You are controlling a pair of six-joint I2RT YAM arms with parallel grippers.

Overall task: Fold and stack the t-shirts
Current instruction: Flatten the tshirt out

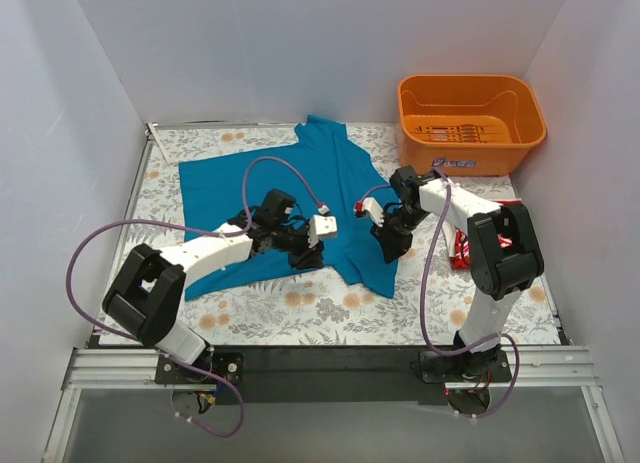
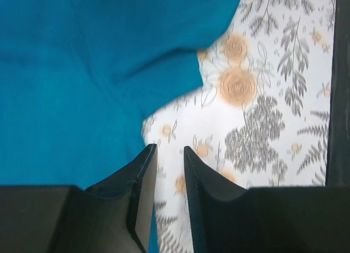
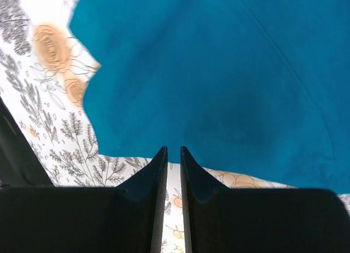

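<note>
Teal shirt (image 1: 340, 163) lay spread on table (image 1: 300, 313). Left fingers (image 2: 146, 165) and right fingers (image 3: 159, 165) sat at its near edge, each slightly parted, gripping nothing. Red shirt (image 1: 460, 251) lay bunched to its right.

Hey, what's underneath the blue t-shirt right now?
The teal t-shirt lies spread on the floral tablecloth, which shows around its edges. Whether anything else lies beneath cannot be seen, as the cloth covers it.

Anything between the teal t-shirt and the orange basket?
Nothing: only bare floral table cover separates the teal t-shirt and orange basket, per the top view.
</note>
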